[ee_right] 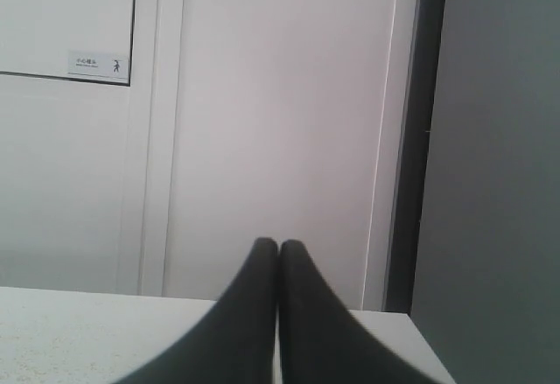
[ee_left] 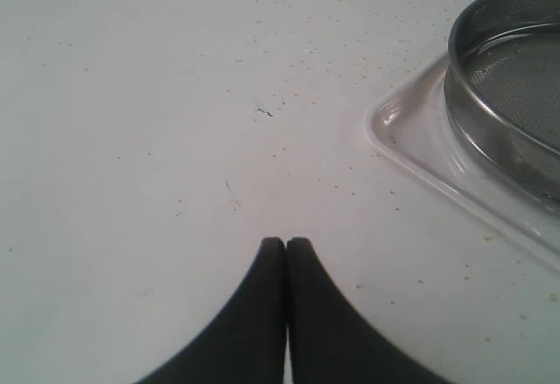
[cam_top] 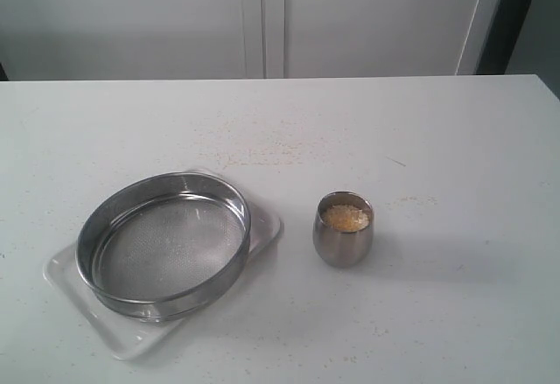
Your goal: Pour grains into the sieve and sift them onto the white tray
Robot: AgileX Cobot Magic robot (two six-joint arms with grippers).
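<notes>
Steel cup (cam_top: pixel 343 240) holds grains (cam_top: pixel 345 217), untouched. Sieve (cam_top: pixel 166 248) empty on white tray (cam_top: pixel 266 226), near my left hand (ee_left: pixel 286 242). Both hands closed, empty. Pour not begun. Next, I reckon: open right hand (ee_right: pixel 278 244), reach cup.

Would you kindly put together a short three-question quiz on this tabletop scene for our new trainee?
1. True or false: the sieve sits on the white tray.
2. Where are the grains at the moment?
A) spread over the sieve's mesh
B) inside the steel cup
C) heaped on the tray
3. Fill in the blank: the left tool and the right tool are each ____ (open or shut).

Key: 1 true; 2 B; 3 shut.
</notes>
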